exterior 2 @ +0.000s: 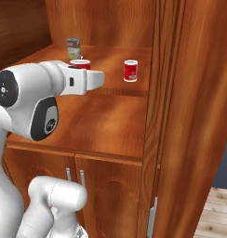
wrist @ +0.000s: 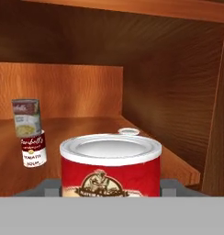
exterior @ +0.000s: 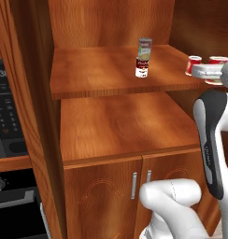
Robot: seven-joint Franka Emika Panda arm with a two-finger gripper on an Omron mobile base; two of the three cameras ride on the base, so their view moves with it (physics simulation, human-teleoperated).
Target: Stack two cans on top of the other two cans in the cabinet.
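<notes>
Red can with yellowish label (wrist: 110, 167) | low centre of hand view, between the hand (wrist: 109, 186) fingers, seemingly pinched | plain red can (exterior 2: 130, 70) upper centre on cabinet shelf (exterior: 102, 70) | risk: off-centre placement topples either can; grey-green can (exterior: 145, 47) already stacked on red-over-white can (exterior: 142, 67)

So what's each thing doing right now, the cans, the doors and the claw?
Grey-green can: upright, stacked on the red-and-white can.
Red-and-white can: upright on the shelf.
Label can: upright, between the claw's fingers.
Plain red can: behind it, just its lid in the hand view.
Cabinet doors: shut.
Claw: around the label can, grip unclear.
</notes>
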